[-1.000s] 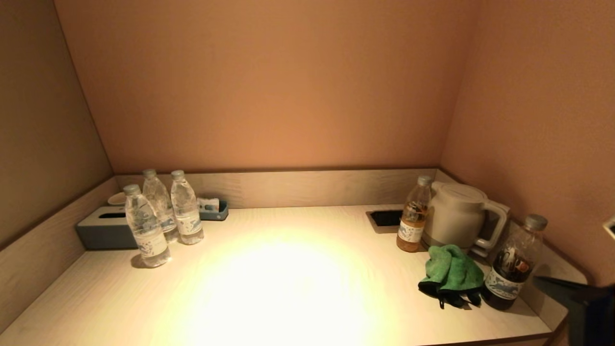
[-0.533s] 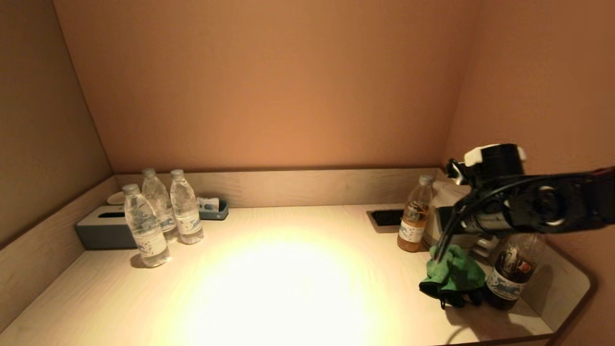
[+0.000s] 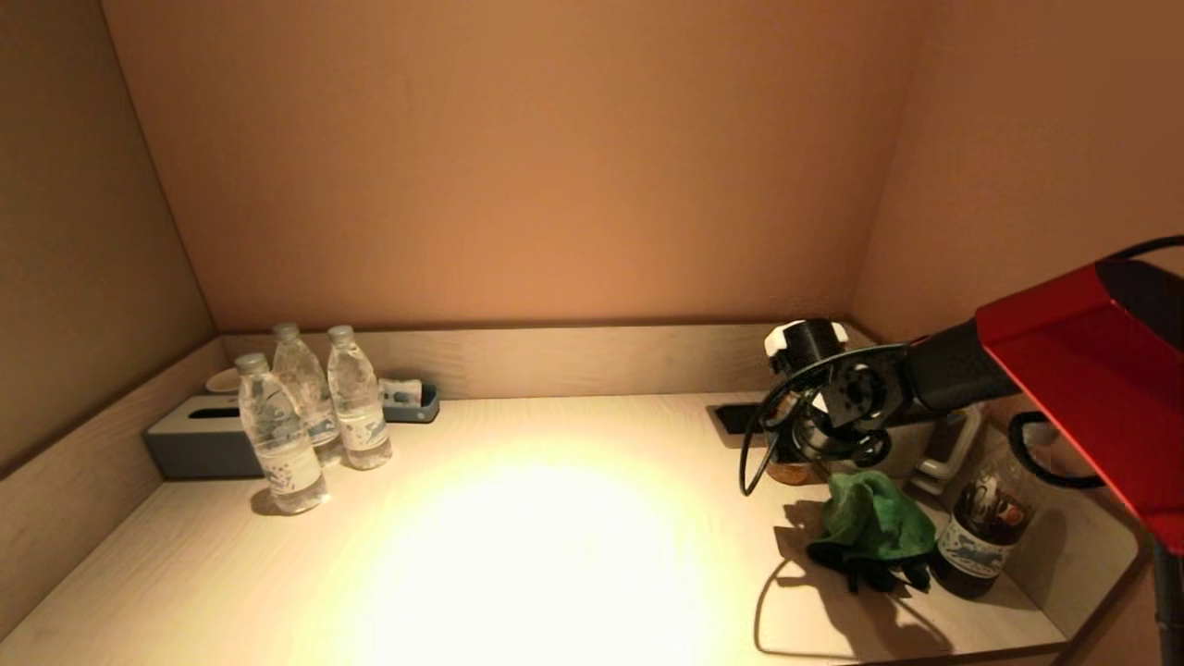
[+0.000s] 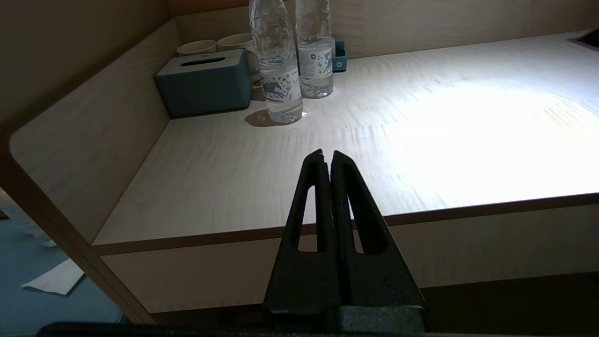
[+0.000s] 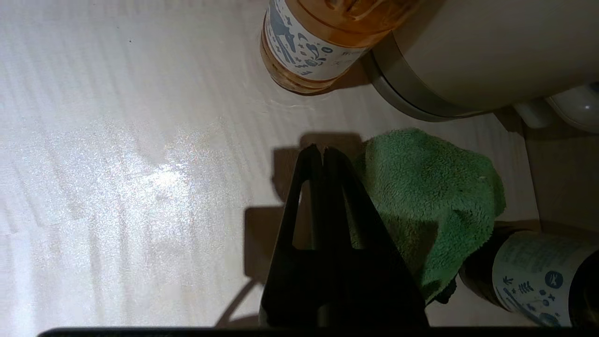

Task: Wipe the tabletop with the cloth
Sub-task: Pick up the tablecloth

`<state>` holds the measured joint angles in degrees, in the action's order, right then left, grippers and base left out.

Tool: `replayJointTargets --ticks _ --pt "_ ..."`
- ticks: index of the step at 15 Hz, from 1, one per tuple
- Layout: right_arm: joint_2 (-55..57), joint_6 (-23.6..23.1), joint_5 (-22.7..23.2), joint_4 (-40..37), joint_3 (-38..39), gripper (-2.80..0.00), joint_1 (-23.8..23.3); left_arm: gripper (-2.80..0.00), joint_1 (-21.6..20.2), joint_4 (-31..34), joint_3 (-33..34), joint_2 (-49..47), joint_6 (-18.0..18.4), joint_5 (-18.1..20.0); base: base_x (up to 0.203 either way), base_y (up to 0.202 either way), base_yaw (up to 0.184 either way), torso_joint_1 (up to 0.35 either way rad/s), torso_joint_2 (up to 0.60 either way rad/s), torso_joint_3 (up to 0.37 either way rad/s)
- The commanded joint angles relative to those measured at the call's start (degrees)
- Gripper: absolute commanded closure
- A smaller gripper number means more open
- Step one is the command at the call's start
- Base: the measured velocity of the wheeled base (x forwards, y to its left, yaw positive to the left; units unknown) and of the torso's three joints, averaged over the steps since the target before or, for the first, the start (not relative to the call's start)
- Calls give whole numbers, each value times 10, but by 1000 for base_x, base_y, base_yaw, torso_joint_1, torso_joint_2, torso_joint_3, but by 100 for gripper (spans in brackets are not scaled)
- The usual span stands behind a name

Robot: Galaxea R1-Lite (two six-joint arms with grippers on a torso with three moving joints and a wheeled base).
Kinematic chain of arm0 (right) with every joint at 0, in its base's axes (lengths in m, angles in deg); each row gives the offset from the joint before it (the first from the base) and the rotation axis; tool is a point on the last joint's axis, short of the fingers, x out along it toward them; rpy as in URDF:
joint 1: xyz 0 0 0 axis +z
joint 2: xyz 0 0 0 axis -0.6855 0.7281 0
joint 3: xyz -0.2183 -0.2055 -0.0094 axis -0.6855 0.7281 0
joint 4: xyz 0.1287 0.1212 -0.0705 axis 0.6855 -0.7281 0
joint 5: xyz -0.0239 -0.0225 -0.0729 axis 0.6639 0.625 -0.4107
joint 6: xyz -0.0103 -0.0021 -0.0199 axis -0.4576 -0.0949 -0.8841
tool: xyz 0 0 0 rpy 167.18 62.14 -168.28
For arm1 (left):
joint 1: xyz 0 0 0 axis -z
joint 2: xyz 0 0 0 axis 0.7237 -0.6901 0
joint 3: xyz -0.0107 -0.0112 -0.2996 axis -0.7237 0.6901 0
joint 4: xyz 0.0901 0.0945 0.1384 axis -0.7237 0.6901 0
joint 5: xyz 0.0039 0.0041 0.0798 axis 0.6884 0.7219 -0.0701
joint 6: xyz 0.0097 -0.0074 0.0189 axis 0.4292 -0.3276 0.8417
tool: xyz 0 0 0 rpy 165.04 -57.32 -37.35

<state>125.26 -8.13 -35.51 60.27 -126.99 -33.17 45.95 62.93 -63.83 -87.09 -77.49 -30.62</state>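
Observation:
A crumpled green cloth [image 3: 874,520] lies on the pale wooden tabletop [image 3: 555,536] at the right, between a white kettle and a dark bottle. It also shows in the right wrist view [image 5: 435,196]. My right arm reaches in from the right; its wrist [image 3: 823,398] hangs above the table just behind and to the left of the cloth. My right gripper [image 5: 323,149] is shut and empty, pointing down at the bare table beside the cloth's edge. My left gripper [image 4: 326,153] is shut and empty, parked off the table's front left edge.
An amber bottle [image 5: 318,42], the kettle [image 5: 491,51] and the dark bottle [image 3: 980,532] crowd the cloth. Three water bottles [image 3: 282,435], a grey tissue box [image 3: 199,444] and a small tray [image 3: 412,404] stand at the back left. A black recess [image 3: 735,418] is in the tabletop.
My right arm has come into view from the right and swung left; its wrist is now lower, over the table beside the cloth. The cloth has not moved.

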Motion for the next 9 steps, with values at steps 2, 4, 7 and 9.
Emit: replayJointTargets --ticks 2,4,7,9 --pt "17 58 -32 -76 -26 0 7 0 0 0 0 0 0 0 0 0 0 0 0 0" --pt "27 84 -47 -107 -49 0 6 0 0 0 0 0 1 0 0 0 0 0 0 0" --pt "30 101 -58 -137 -62 0 6 0 0 0 0 0 1 0 0 0 0 0 0 0" --pt "35 113 -73 -152 -66 0 5 0 0 0 0 0 1 0 0 0 0 0 0 0"
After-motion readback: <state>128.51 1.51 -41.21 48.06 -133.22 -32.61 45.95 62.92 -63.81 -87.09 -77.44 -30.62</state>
